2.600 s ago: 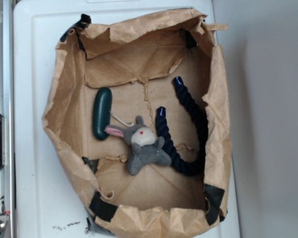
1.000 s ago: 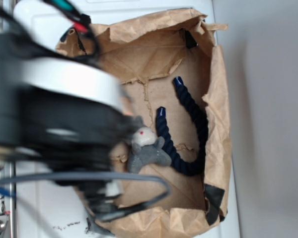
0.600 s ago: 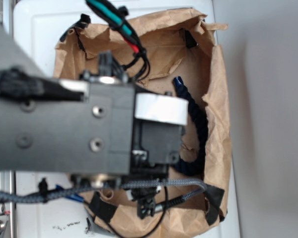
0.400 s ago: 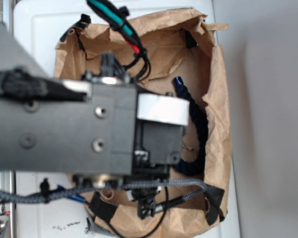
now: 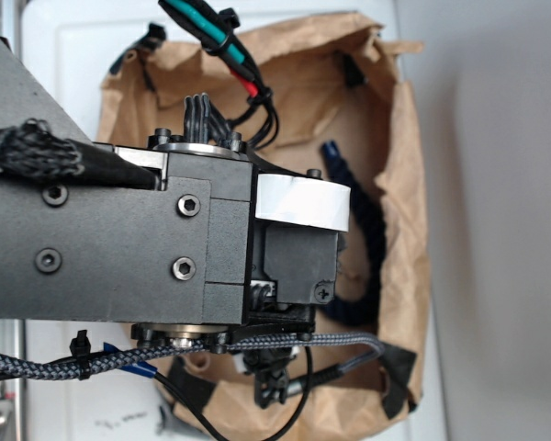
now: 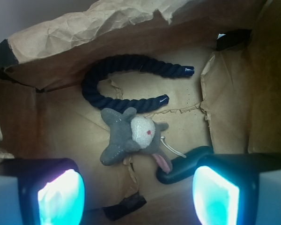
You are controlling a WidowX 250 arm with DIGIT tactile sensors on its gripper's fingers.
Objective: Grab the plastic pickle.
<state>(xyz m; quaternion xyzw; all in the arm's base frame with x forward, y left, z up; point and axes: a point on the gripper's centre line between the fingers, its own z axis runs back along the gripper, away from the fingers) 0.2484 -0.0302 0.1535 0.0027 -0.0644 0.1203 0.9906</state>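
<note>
Seen from the wrist, the hand (image 6: 138, 197) hangs wide open over the floor of a crumpled brown paper bag (image 6: 84, 28), its two glowing fingers (image 6: 61, 197) well apart and holding nothing. The smooth dark green plastic pickle (image 6: 183, 164) lies just ahead of the right-side finger, partly hidden behind it. A grey plush bunny with pink ears (image 6: 131, 136) lies between the fingers and farther ahead, one ear touching the pickle, and a dark navy twisted rope (image 6: 126, 79) curves beyond it.
</note>
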